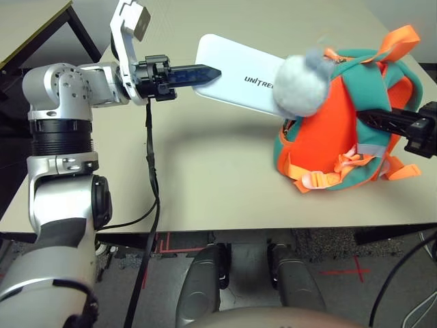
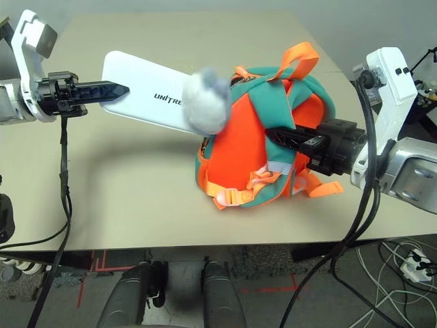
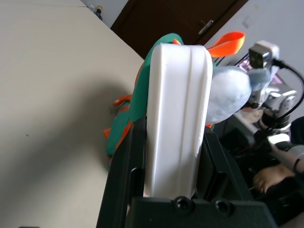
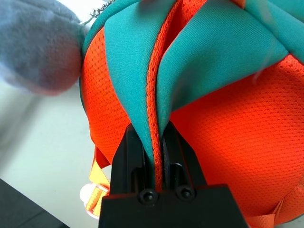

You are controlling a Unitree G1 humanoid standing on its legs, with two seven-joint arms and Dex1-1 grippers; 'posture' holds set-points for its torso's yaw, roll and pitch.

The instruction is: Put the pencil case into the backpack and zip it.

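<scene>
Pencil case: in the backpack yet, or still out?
Mostly out. Pencil case is held by the left pincer, far end hidden behind the plush charm at the backpack.

white pencil case (image 1: 232, 72), orange and teal backpack (image 1: 341, 130), grey plush charm (image 1: 302, 84)

Read only one piece of lettering: dark capitals "UNITRE" on the flat white top of the pencil case (image 2: 147, 92), last letters cut off behind the grey plush charm (image 2: 205, 99). Same word seen as "UNITRE" in the left eye view. Found nothing else legible, neither on the backpack (image 2: 273, 137) nor on the table (image 2: 136, 191).
</scene>
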